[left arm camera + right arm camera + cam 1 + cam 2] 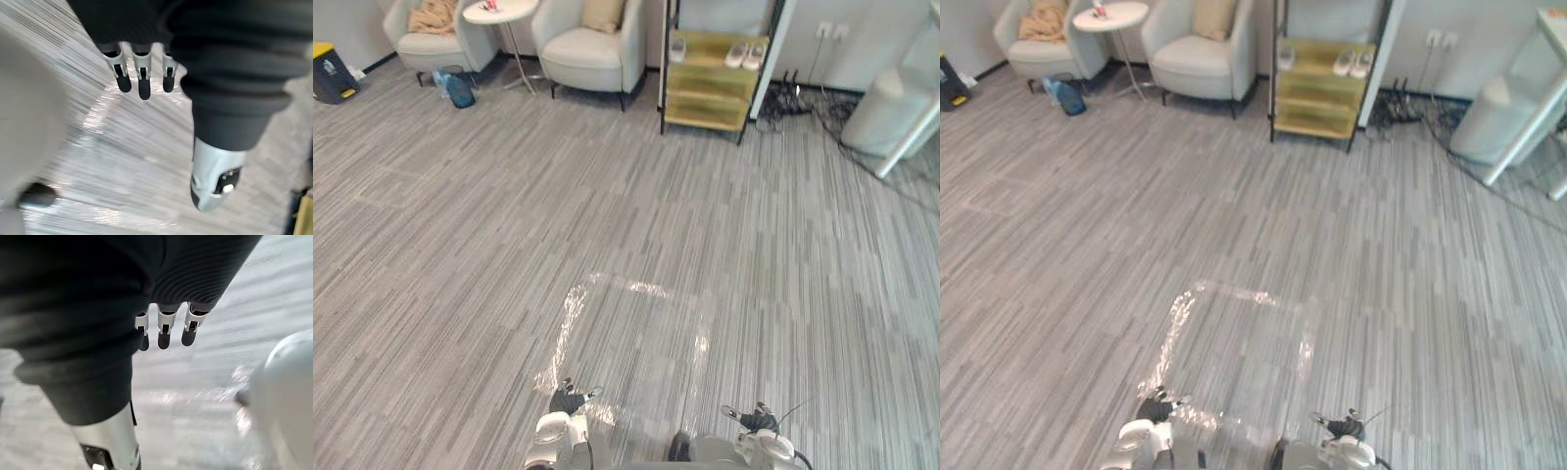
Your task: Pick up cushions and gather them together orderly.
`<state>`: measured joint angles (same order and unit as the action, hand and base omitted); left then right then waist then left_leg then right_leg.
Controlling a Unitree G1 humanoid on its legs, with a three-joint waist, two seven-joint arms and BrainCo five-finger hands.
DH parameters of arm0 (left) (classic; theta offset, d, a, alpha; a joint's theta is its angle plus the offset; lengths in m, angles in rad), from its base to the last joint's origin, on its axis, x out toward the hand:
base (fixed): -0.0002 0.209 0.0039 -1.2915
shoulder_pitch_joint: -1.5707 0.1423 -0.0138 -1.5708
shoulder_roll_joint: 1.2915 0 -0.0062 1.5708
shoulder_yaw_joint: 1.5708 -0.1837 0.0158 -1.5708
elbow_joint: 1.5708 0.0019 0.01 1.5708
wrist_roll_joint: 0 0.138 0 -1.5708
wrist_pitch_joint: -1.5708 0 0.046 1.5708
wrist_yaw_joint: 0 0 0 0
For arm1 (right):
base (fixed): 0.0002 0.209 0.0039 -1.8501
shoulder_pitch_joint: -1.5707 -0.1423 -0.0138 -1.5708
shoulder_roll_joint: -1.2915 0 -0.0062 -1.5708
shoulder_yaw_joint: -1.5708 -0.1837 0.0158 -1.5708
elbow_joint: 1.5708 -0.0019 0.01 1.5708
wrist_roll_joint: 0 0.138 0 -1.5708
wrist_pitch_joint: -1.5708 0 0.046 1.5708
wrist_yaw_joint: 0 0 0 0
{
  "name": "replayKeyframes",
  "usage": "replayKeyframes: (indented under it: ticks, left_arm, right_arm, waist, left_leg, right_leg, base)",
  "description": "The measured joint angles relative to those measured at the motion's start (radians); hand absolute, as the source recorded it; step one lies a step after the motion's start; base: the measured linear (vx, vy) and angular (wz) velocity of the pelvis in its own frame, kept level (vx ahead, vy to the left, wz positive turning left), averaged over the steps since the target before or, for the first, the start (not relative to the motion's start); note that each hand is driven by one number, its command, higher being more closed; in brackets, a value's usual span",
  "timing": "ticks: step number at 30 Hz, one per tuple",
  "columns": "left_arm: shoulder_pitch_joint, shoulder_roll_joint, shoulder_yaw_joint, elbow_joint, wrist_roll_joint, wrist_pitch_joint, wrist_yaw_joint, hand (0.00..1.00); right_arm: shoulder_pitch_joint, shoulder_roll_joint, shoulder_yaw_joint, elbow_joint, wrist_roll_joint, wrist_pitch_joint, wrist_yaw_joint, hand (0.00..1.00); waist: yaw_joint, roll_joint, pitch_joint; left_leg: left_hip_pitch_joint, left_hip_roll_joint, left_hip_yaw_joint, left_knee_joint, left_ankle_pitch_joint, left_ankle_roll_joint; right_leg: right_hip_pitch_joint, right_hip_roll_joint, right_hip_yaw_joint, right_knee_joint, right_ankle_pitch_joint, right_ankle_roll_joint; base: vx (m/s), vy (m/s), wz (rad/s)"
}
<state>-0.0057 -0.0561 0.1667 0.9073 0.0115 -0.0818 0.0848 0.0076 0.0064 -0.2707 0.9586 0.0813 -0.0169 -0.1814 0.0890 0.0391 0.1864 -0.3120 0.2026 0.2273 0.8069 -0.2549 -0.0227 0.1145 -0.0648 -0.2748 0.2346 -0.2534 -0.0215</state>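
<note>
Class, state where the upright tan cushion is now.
At the top of the left eye view, left of centre, the cushion leans on the back of the armchair between the round table and the shelf.

Armchairs [435, 44] [590, 57] x2, cushions [604, 14] [434, 17] x2, shelf [710, 88] x1.

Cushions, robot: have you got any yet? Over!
Left hand, right hand open, empty. Crumpled cushion on left armchair, upright cushion on right armchair, both far off. Side table between the armchairs.

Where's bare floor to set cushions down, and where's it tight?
Free: carpet from left hand and right hand out to the far furniture, taped square included. Crowded: the far end, with armchairs, round table, shoe shelf, cables.
</note>
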Motion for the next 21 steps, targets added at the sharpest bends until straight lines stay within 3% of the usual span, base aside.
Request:
replayKeyframes:
  ticks: [2,3,4,5,6,7,10,12,13,15,18,20,21]
  left_arm:
    - [0.001,0.0,0.0,-0.004,0.0,0.0,0.0,0.0]
    - [0.001,0.0,0.001,-0.006,0.0,0.0,0.001,0.0]
    - [0.003,-0.001,0.001,-0.013,-0.007,-0.001,0.0,0.0]
    - [0.006,0.002,0.006,-0.014,-0.014,-0.001,0.001,0.0]
    - [0.004,0.012,0.013,-0.013,-0.014,-0.001,0.003,0.0]
    - [0.001,0.015,0.015,-0.013,-0.014,0.0,0.001,0.0]
    - [0.001,0.022,0.016,-0.013,-0.014,0.0,-0.001,0.0]
    - [0.01,0.028,0.009,0.006,-0.013,0.003,-0.002,0.0]
    - [0.005,0.041,-0.001,0.026,-0.012,0.008,-0.002,0.0]
    - [0.006,0.043,-0.021,0.044,-0.012,0.01,-0.002,0.0]
    - [0.008,0.039,-0.041,0.063,-0.012,0.01,-0.002,0.0]
    - [0.011,0.04,-0.05,0.071,-0.012,0.01,-0.003,0.0]
    - [0.012,0.047,-0.056,0.077,-0.012,0.009,-0.003,0.0]
  right_arm:
    - [0.001,0.006,0.0,0.0,0.0,0.001,-0.005,0.0]
    - [0.006,0.011,0.0,0.0,0.0,0.003,-0.011,0.0]
    - [0.012,0.016,0.003,0.001,-0.001,0.008,-0.017,0.0]
    - [0.009,0.022,0.005,0.002,-0.001,0.012,-0.018,0.0]
    - [0.005,0.04,0.012,0.0,-0.002,0.012,-0.017,0.0]
    - [0.003,0.051,0.009,0.0,-0.004,0.014,-0.015,0.0]
    - [0.0,0.056,0.004,0.0,-0.019,0.012,-0.012,0.0]
    - [-0.002,0.055,0.003,-0.001,-0.043,0.005,-0.005,0.0]
    - [0.01,0.057,0.001,0.003,-0.043,0.006,0.003,0.0]
    - [0.034,0.047,0.0,-0.017,-0.043,0.003,0.006,0.0]
    - [0.04,0.039,-0.001,-0.022,-0.043,-0.001,0.007,0.0]
    - [0.031,0.036,-0.002,-0.021,-0.044,-0.001,0.007,0.0]
    - [0.032,0.038,-0.003,-0.016,-0.044,-0.001,0.007,0.0]
  waist:
    - [0.009,-0.001,0.0]
    - [0.014,-0.001,0.0]
    - [0.027,-0.009,-0.004]
    - [0.032,-0.021,-0.011]
    - [0.026,-0.052,-0.023]
    - [0.03,-0.061,-0.029]
    - [0.035,-0.078,-0.042]
    - [0.032,-0.071,-0.042]
    - [0.019,-0.081,-0.039]
    - [0.01,-0.071,-0.039]
    - [-0.006,-0.067,-0.042]
    - [-0.021,-0.066,-0.043]
    - [-0.028,-0.083,-0.049]
  left_leg:
    - [-0.019,-0.029,0.01,-0.241,0.03,0.003]
    - [-0.019,-0.05,0.004,-0.387,0.077,-0.003]
    - [-0.012,-0.07,-0.013,-0.435,0.203,-0.01]
    - [-0.001,-0.09,-0.008,-0.431,0.232,0.005]
    - [-0.007,-0.105,0.011,-0.401,0.194,0.023]
    - [-0.019,-0.099,0.021,-0.314,0.129,0.043]
    - [0.017,-0.107,0.057,-0.279,0.087,0.076]
    - [0.126,-0.125,0.063,-0.362,0.018,0.05]
    - [0.182,-0.148,0.06,-0.388,0.008,0.052]
    - [0.29,-0.164,0.065,-0.447,-0.007,0.051]
    - [0.396,-0.153,0.057,-0.529,-0.008,0.048]
    - [0.421,-0.142,0.058,-0.554,-0.011,0.024]
    - [0.438,-0.158,0.048,-0.563,-0.015,0.002]
  right_leg:
    - [0.038,-0.015,0.014,-0.009,-0.031,0.028]
    - [0.066,-0.024,0.022,-0.012,-0.06,0.045]
    - [0.092,-0.035,0.049,-0.012,-0.085,0.076]
    - [0.104,-0.047,0.076,-0.019,-0.095,0.086]
    - [0.114,-0.067,0.111,-0.043,-0.075,0.064]
    - [0.128,-0.077,0.17,-0.049,-0.02,0.065]
    - [0.109,-0.101,0.239,0.031,0.044,0.09]
    - [-0.017,-0.116,0.28,0.349,0.105,0.162]
    - [-0.093,-0.13,0.291,0.542,0.081,0.193]
    - [-0.193,-0.135,0.254,0.662,0.005,0.162]
    - [-0.28,-0.131,0.106,0.51,-0.041,0.098]
    - [-0.311,-0.118,0.055,0.327,0.007,0.08]
    - [-0.314,-0.116,0.035,0.181,0.14,0.051]
  base:
    - [0.37,0.095,-0.23]
    - [0.42,0.161,-0.34]
    - [0.67,0.249,-0.45]
    - [0.59,0.213,-0.37]
    - [0.85,0.312,-0.33]
    - [0.61,0.224,-0.17]
    - [0.48,0.211,-0.29]
    - [0.48,0.186,-0.38]
    - [0.46,0.101,0.1]
    - [0.38,0.017,0.13]
    - [0.26,-0.058,0.18]
    - [0.25,-0.115,0.27]
    - [0.3,-0.153,0.17]
